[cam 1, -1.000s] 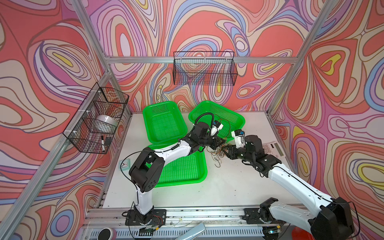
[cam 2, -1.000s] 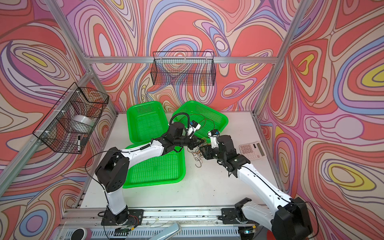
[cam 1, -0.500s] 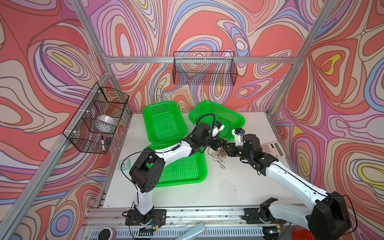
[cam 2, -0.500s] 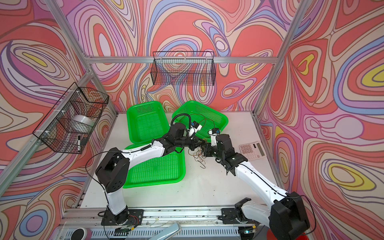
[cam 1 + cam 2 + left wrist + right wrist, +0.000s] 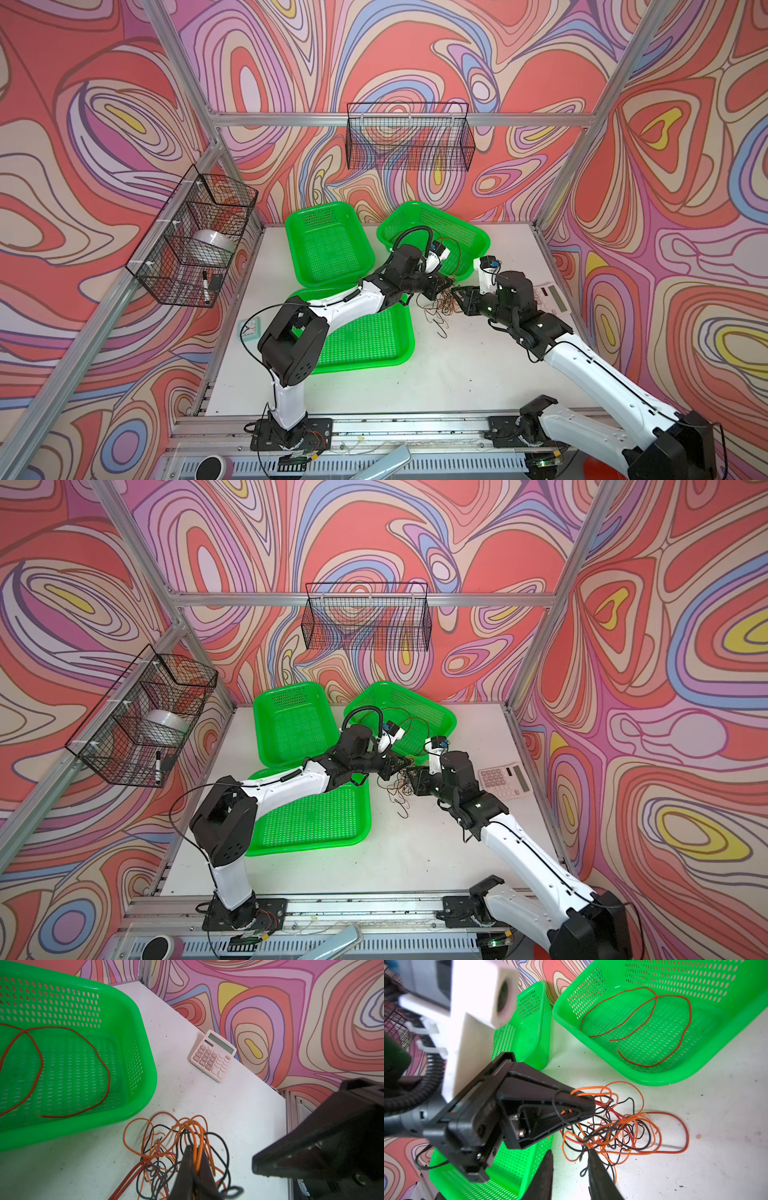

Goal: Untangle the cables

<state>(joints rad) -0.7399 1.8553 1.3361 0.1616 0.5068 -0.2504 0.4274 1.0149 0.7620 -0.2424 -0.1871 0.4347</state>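
Orange, black and red cables [image 5: 612, 1130] are hanging tangled from the left end effector above the white table [image 5: 695, 1167], centre frame in both top views, just below a green basket [image 5: 654, 1078] holding one freed red cable [image 5: 644, 1066]. The left end effector [image 5: 194, 1153] is pinching an orange loop. The right end effector [image 5: 570, 1152] has edged closer and has its fingers part open, gripping nothing, so the separating pull is likely still ahead.

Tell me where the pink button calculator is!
In a top view the pink plastic calculator lies flat on the white table by the right wall, right of the right arm and the tangle of thin orange and black cables.
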